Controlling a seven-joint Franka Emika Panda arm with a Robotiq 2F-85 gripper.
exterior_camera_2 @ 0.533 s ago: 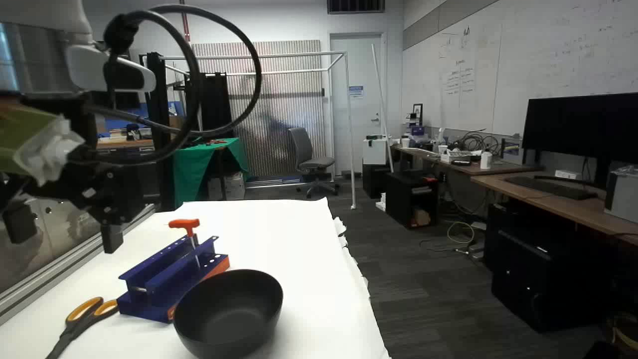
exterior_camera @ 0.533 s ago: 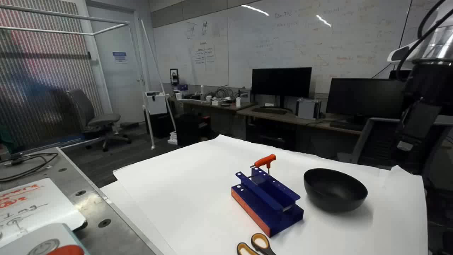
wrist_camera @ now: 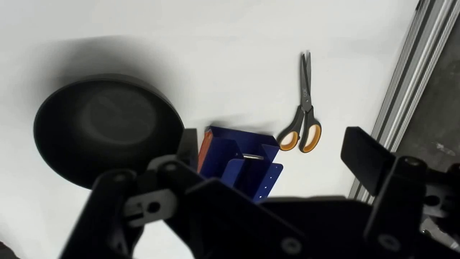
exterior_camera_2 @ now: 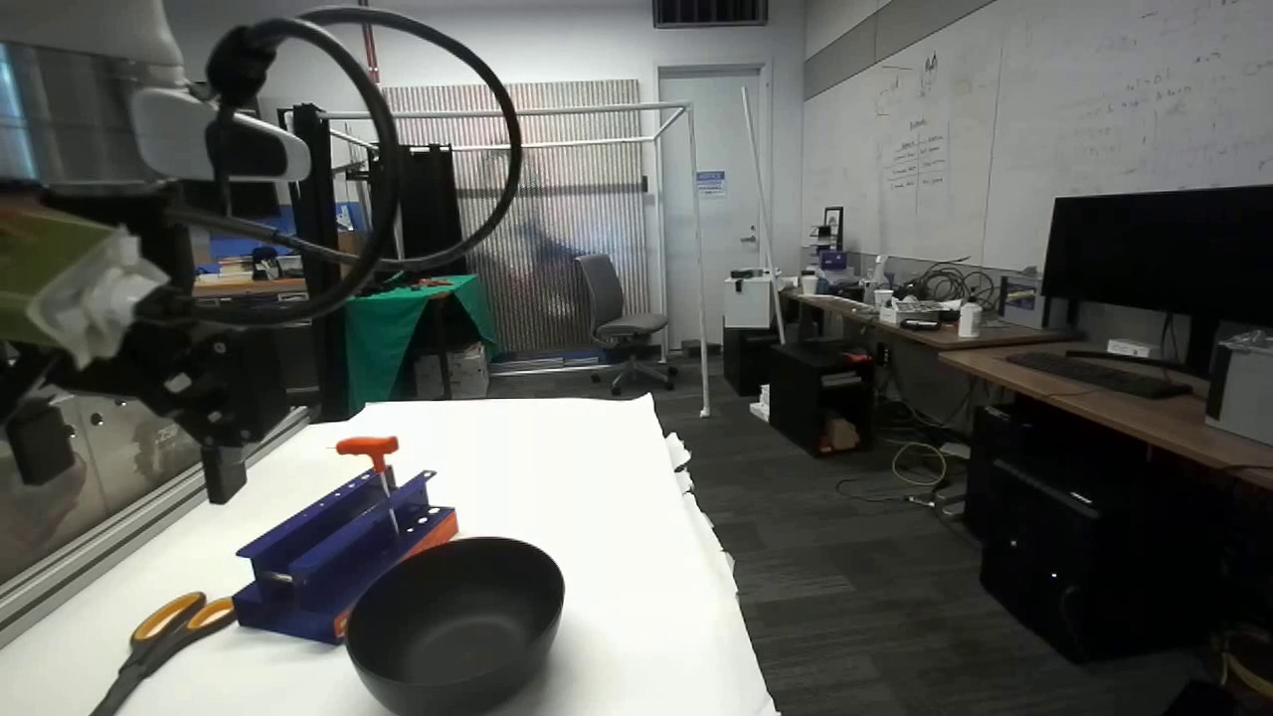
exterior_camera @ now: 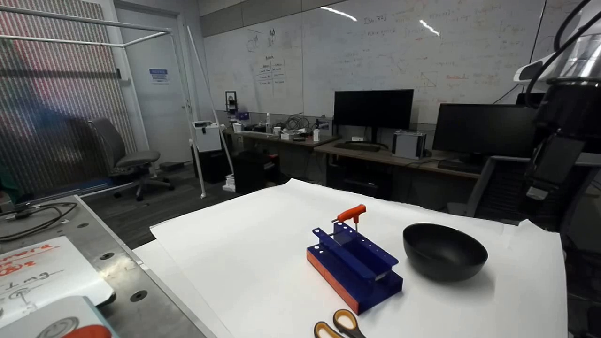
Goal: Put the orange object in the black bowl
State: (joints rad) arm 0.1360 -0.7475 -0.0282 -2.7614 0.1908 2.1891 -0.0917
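Note:
The orange object is a red-orange T-shaped handle (exterior_camera: 352,213) on a thin metal shaft, standing upright in the far end of the blue rack (exterior_camera: 335,267); the handle also shows in an exterior view (exterior_camera_2: 368,447). It is hidden in the wrist view behind the gripper body. The black bowl (exterior_camera: 443,256) stands beside the rack, and its inside looks empty in the wrist view (wrist_camera: 118,118). My gripper (exterior_camera_2: 131,457) is open and empty, above the table and away from the handle. In the wrist view its fingers (wrist_camera: 276,151) are wide apart, with the rack's near end below between them.
Orange-looped scissors (wrist_camera: 306,100) lie on the white table cover (wrist_camera: 233,54) by the rack's end. A metal rail (wrist_camera: 413,79) runs along the table's edge. Desks with monitors (exterior_camera: 373,108) stand beyond the table.

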